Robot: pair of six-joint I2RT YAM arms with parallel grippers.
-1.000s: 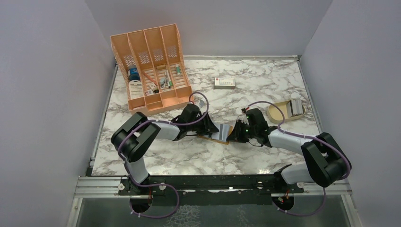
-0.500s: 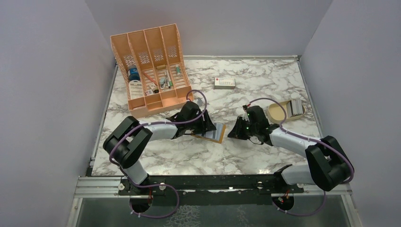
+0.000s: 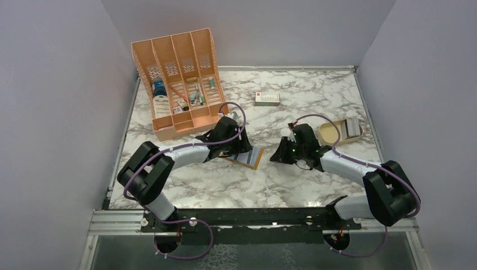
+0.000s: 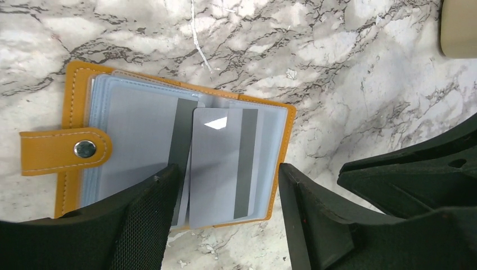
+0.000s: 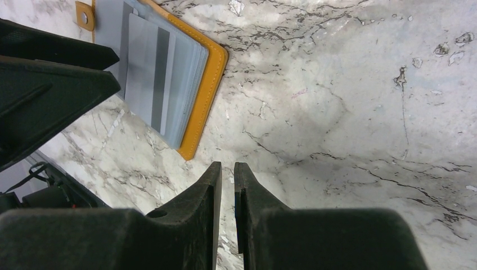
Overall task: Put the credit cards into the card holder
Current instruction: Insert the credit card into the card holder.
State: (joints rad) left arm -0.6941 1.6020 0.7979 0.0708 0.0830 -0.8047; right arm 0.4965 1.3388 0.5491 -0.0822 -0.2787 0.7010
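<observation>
Two thin grey-silver credit cards (image 4: pixel 216 163) with dark stripes are seen lying on the open mustard-orange folding card holder (image 4: pixel 132 129), which is laid flat on the white marble table (image 3: pixel 315 95). The left gripper (image 4: pixel 225 180), narrower a second ago, is now spread wide above it, gripping nothing. The right gripper (image 5: pixel 227 169), nearly closed and empty, is drawn back from the holder.

We find the card holder (image 3: pixel 249 157) on the surface (image 3: pixel 315 95) between left pincer (image 4: pixel 226 170) and right pincer (image 5: pixel 226 166), two credit cards (image 4: pixel 216 163) on it; organiser (image 3: pixel 179 79) behind, dish (image 3: pixel 328 134) right.
</observation>
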